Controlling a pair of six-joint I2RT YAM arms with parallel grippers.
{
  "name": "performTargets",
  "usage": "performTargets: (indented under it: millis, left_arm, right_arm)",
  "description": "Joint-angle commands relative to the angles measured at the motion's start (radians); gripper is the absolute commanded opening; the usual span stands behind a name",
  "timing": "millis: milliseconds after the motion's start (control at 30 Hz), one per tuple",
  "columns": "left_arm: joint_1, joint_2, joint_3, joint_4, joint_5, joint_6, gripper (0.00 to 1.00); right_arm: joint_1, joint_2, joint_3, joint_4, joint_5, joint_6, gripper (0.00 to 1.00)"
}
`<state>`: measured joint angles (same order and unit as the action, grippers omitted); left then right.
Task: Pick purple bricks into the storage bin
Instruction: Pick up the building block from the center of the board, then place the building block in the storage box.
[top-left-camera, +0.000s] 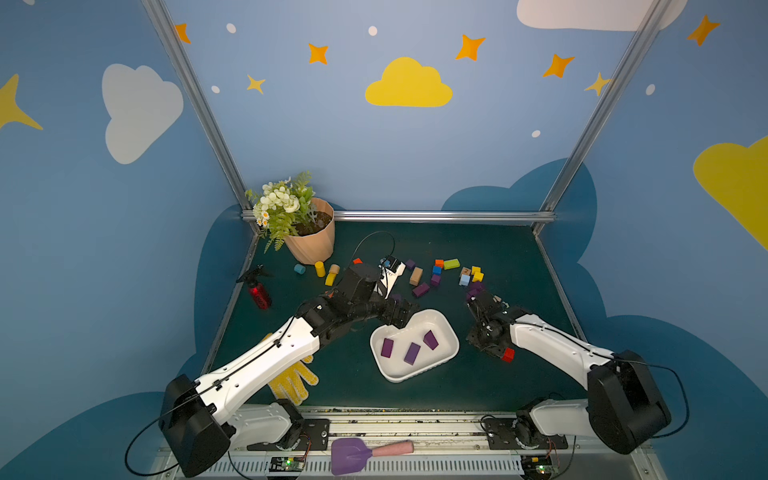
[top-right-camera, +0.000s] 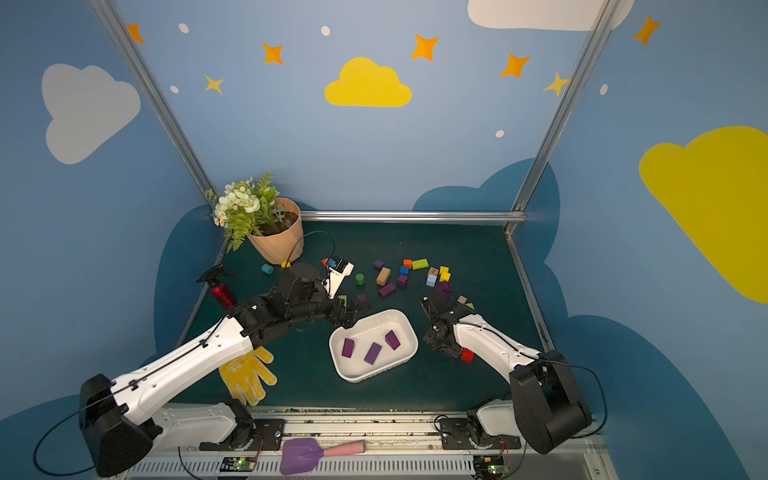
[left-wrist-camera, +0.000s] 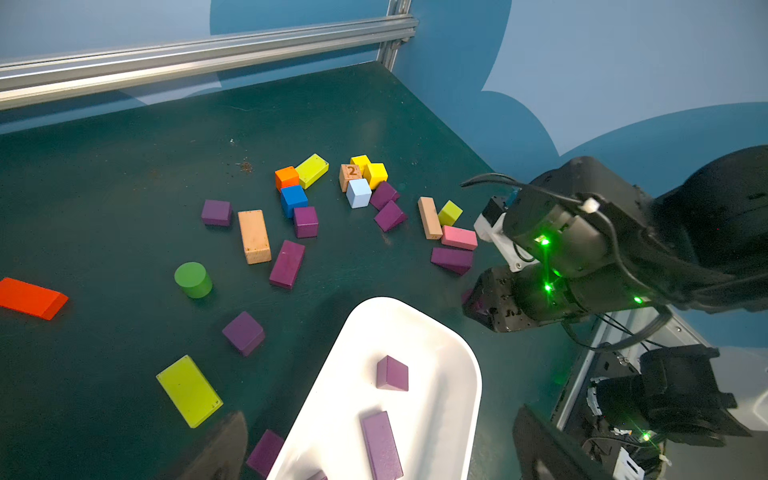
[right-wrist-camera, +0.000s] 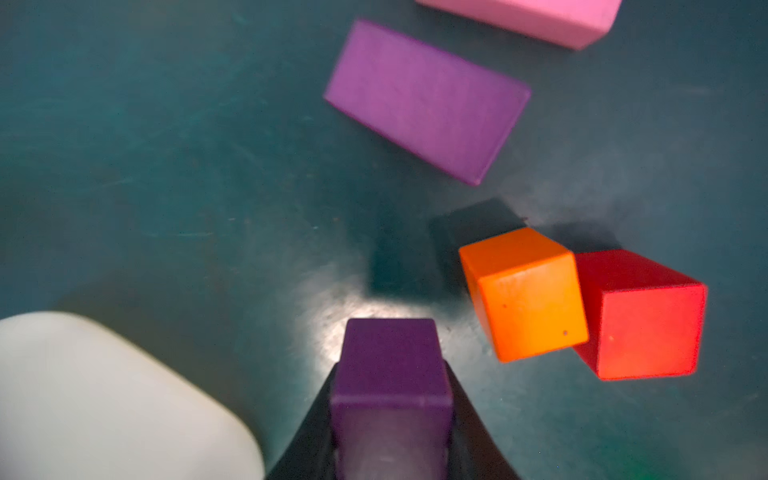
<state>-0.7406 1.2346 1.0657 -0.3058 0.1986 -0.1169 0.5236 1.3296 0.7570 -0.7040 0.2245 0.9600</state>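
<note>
The storage bin (top-left-camera: 444, 332), a shallow white tray, lies on the green bench (top-left-camera: 478, 245) between the two arms. It holds three purple bricks (top-left-camera: 412, 353), all oblong and lying apart from one another on its floor. In the far left corner the peach flowerpot (top-left-camera: 311, 245) holds dark soil and a bunch of white artificial flowers (top-left-camera: 282, 203) with green fern.

The right hand (right-wrist-camera: 390, 368) pinches a purple cube (right-wrist-camera: 390, 353), with a dark finger pressed to each side of it. The cube is outside the bin, just beside its rounded corner on the robot's right, over bare bench. Whether it touches the bench cannot be told. Close to it an orange block (right-wrist-camera: 525, 295) touches a red block (right-wrist-camera: 648, 324). A little farther out lies a purple oblong brick (right-wrist-camera: 426, 99), with a pink block (right-wrist-camera: 540, 16) beyond it.

The left hand (top-left-camera: 403, 316) is spread wide and holds nothing. It hangs over the far left corner of the bin. In the left wrist view a small purple brick (left-wrist-camera: 266, 453) lies on the bench just beside the bin's outer wall, and a loose purple cube (left-wrist-camera: 244, 333) sits a little beyond. More purple pieces are scattered among the mixed coloured blocks toward the back, among them a long purple brick (left-wrist-camera: 287, 264) next to a tan block (left-wrist-camera: 254, 237).
</note>
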Motion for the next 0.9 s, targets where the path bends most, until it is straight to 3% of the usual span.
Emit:
performTargets:
  millis: [0,467,867]
  left_arm:
    - [0.01,0.022,0.022,-0.033,-0.014,-0.019,1.0]
    - [0.048,0.058,0.039,-0.052,-0.042,-0.081,1.0]
    - [0.087,0.091,0.053,-0.071,-0.056,-0.121,1.0]
  right_arm:
    - [0.027,-0.043,0.042,-0.066,0.069,-0.01,0.33]
    - [0.152,-0.138,0.109,-0.097,0.161,-0.053,0.34]
    - [0.332,-0.09,0.157,-0.023,0.246,-0.083,0.34]
